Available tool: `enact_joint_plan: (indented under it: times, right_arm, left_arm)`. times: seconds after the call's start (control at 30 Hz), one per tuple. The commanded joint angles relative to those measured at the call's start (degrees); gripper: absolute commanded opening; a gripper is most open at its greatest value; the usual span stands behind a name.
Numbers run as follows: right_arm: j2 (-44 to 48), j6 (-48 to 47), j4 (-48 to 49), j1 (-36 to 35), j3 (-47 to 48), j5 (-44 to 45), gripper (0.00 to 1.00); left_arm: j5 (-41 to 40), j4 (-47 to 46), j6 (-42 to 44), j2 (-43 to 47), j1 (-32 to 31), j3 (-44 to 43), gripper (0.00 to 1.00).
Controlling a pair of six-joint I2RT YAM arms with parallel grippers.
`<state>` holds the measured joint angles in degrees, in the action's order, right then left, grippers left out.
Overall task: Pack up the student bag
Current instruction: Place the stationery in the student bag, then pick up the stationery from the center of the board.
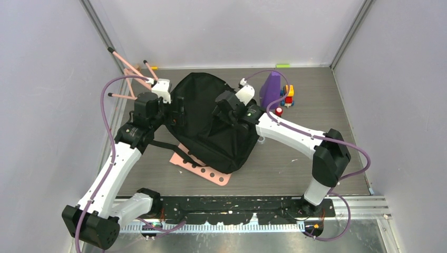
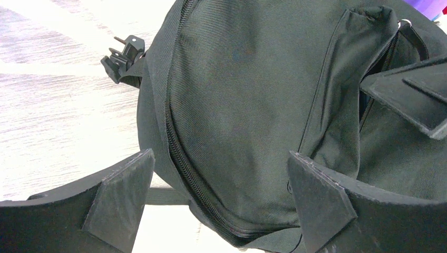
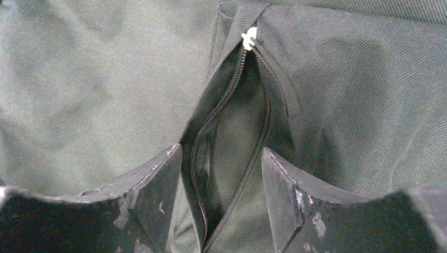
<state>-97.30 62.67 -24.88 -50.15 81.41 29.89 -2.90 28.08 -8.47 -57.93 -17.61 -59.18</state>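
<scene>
The student bag (image 1: 211, 124) is a large black backpack lying in the middle of the table. My left gripper (image 1: 176, 113) is at its left edge and open wide. In the left wrist view the fingers (image 2: 121, 195) straddle the bag's zipped rim (image 2: 179, 158) without touching it. My right gripper (image 1: 225, 109) hovers over the top of the bag. In the right wrist view it (image 3: 221, 195) is open, one finger on each side of a partly unzipped pocket (image 3: 232, 142). A white zip pull (image 3: 249, 38) sits at the far end of that opening. Nothing is clamped.
A pink perforated board (image 1: 205, 171) pokes out from under the bag's near edge. A purple object (image 1: 271, 88), colourful blocks (image 1: 288, 95) and a small red piece (image 1: 279, 111) stand at the back right. Pink rods (image 1: 132, 74) lean at the back left. A strap buckle (image 2: 124, 55) lies beside the bag.
</scene>
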Motion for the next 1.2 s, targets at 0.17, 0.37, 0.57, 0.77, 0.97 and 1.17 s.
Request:
enact_joint_plan:
  times: [0.17, 0.37, 0.57, 0.77, 0.97, 1.17]
  right_arm:
    - [10.74, -18.95, -4.32, -1.62, 1.53, 11.83, 0.67]
    - [18.16, -25.80, -14.88, 11.95, -5.10, 0.98, 0.77]
    - [23.64, -33.11, -15.31, 28.08, -17.19, -11.01, 0.86]
    - [17.46, -41.91, -12.92, 36.05, -19.84, -22.36, 0.87]
    - [6.74, -46.49, -12.23, 36.77, -16.29, -25.63, 0.86]
    - [-0.03, -48.24, -12.29, 36.88, -13.85, -23.92, 0.81]
  left_arm:
    - [0.94, -1.75, 1.26, 0.69, 0.27, 0.29, 1.00]
    - [1.69, -1.71, 1.26, 0.20, 0.29, 0.20, 1.00]
    - [3.46, -2.41, 1.26, 0.08, 0.29, 0.61, 1.00]
    - [10.70, -4.16, 1.65, 0.07, 0.20, 1.24, 0.98]
    - [15.44, -5.92, 2.38, 0.81, -0.51, 1.86, 0.97]
    - [17.58, -6.46, 3.64, 0.96, -2.95, 2.27, 0.96]
